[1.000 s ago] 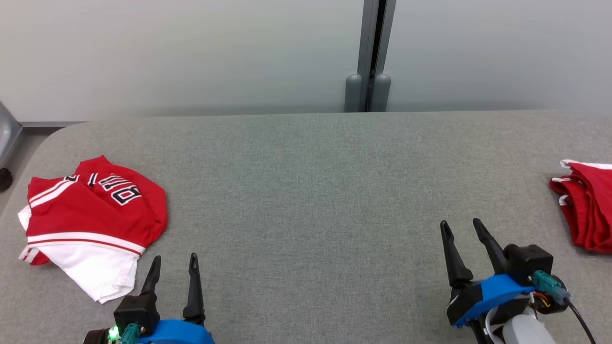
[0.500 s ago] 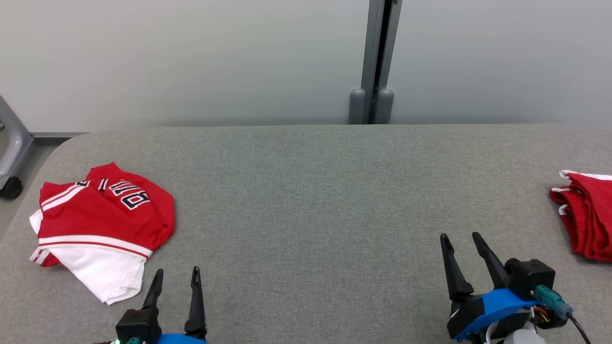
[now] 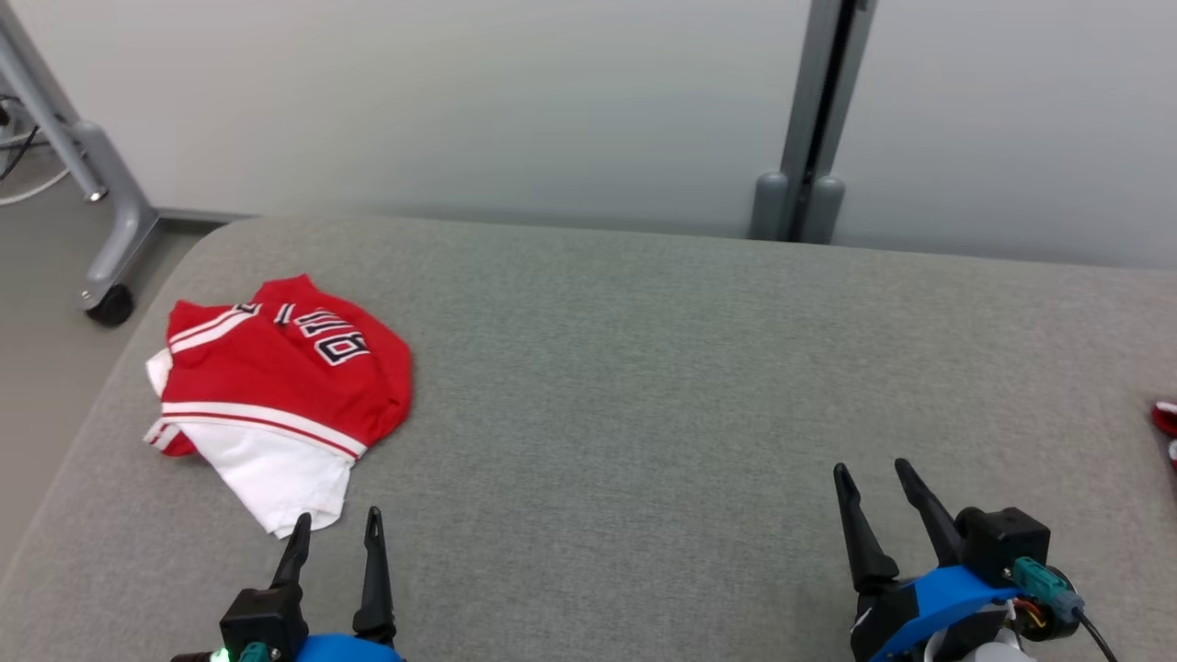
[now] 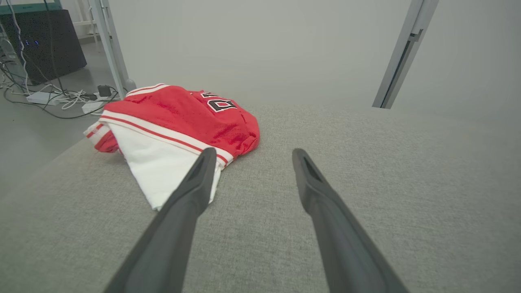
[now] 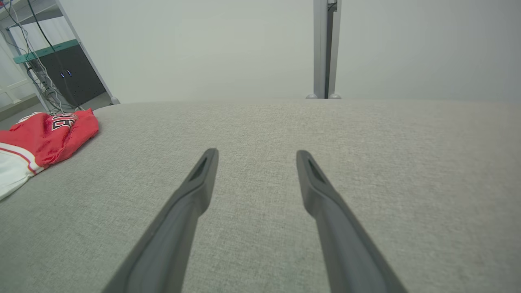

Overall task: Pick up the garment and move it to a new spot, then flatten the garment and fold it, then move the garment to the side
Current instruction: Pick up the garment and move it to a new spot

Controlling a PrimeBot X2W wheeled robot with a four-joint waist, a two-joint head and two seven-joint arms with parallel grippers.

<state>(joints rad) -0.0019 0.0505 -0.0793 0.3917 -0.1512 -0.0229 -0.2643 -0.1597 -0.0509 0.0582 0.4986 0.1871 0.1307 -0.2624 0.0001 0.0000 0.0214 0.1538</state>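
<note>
Head cam first: compared with half a second back the whole picture has shifted right, so that's the camera turning, not stuff sliding around. The jersey (image 3: 285,386), red with a white hem and black-and-white lettering, lies crumpled on the grey padded table (image 3: 644,368), same heap as before, just closer to the middle of the picture now. Far off to the jersey's right, the other red garment (image 3: 1166,418) is down to a sliver at the picture's edge. A wheeled stand leg (image 3: 110,257) has come into the picture beyond the jersey, off the table. The left gripper (image 3: 337,517) sits just on the near side of the jersey's white hem, fingers spread and nothing between them. The right gripper (image 3: 871,467) is well apart from the jersey on its right, also spread wide and holding nothing. Same poses as before.

Left wrist cam: the left gripper (image 4: 254,152) points just past the jersey (image 4: 183,118), with one finger crossing the white hem in the picture. I can't tell whether it touches. Cables (image 4: 53,97) and a dark cabinet (image 4: 44,40) are on the floor behind the jersey.

Right wrist cam: the right gripper (image 5: 257,152) is spread over bare table, with the jersey (image 5: 44,136) way off to the side.
</note>
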